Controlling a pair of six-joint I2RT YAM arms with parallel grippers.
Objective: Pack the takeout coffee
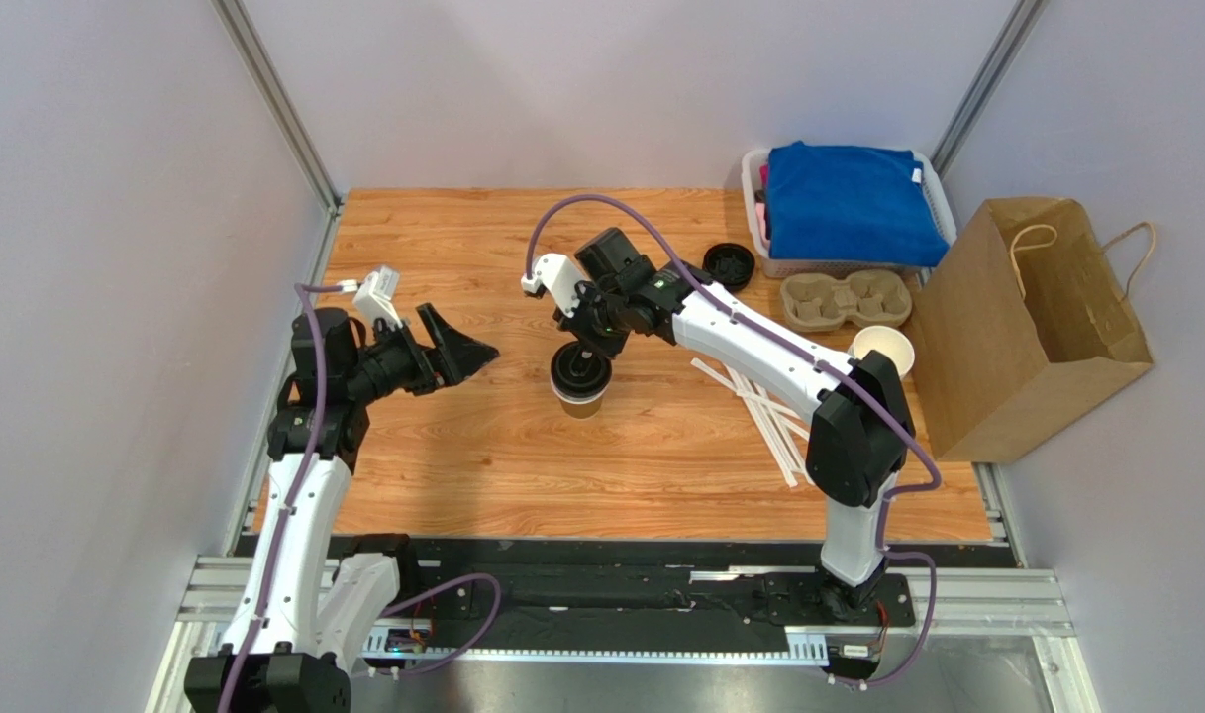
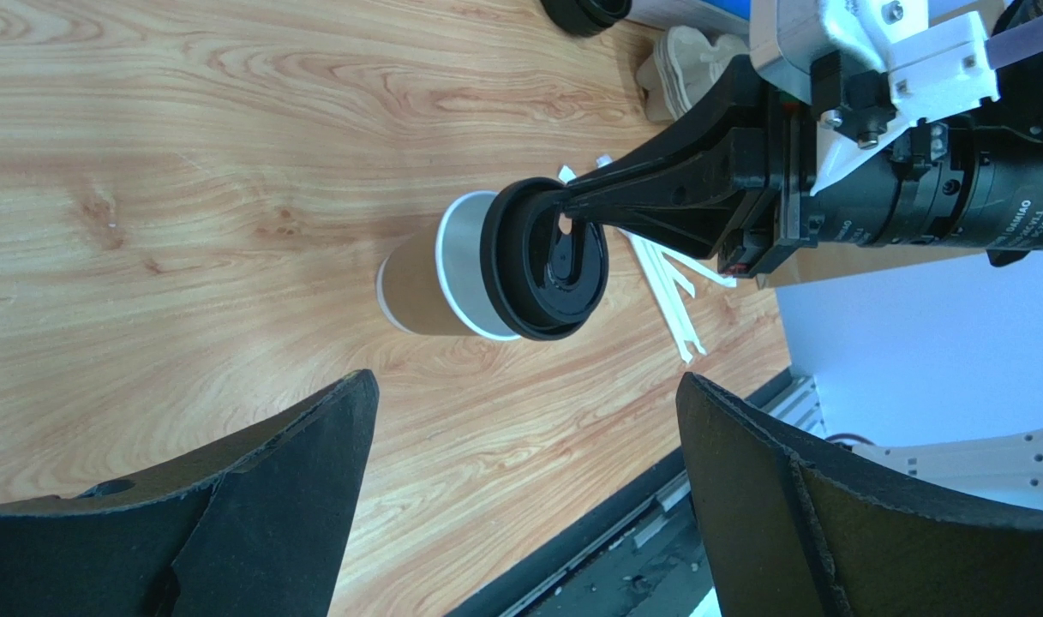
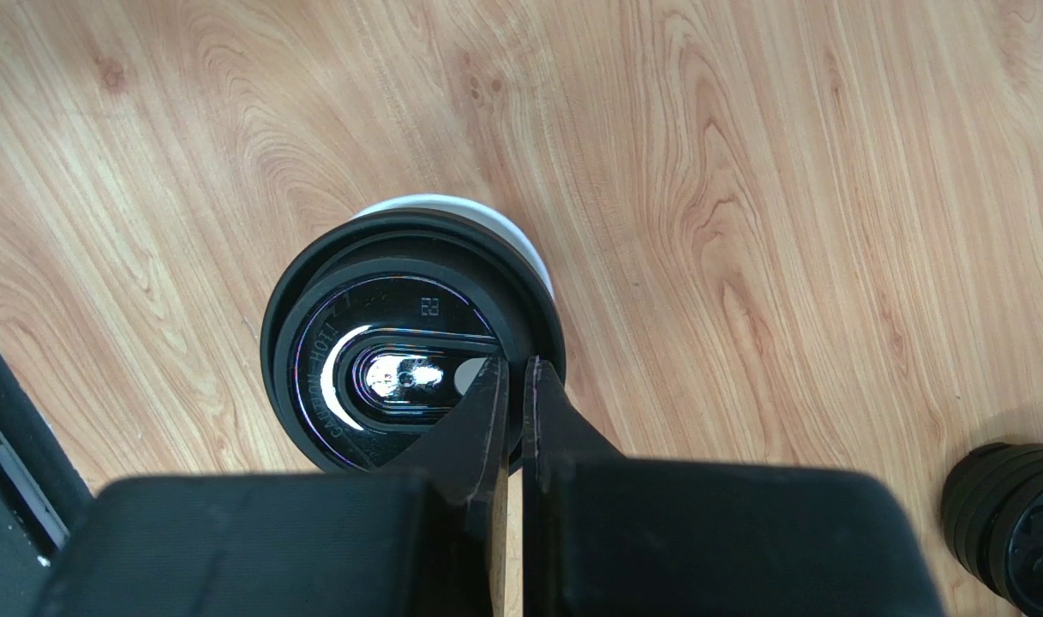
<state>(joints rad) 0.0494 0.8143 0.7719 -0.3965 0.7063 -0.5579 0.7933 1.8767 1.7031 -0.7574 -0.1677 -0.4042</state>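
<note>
Right gripper (image 3: 515,370): fingers clenched together, tips touching the black lid of the takeout coffee (image 1: 580,381). Cup stands upright near the middle of the desk (image 1: 459,461). Left gripper (image 2: 524,383): released, spread wide, empty, facing the cup, apart from it.

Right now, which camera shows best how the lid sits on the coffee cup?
Left wrist: it shows the lid side-on, atop the cup. Right wrist sees only the lid's top; overhead it's small, under the right gripper.

R pincer (image 1: 584,354) tips on lid of takeout coffee (image 1: 580,389) mid table (image 1: 459,461); L pincer (image 1: 467,354) spread wide, apart to its left.
</note>
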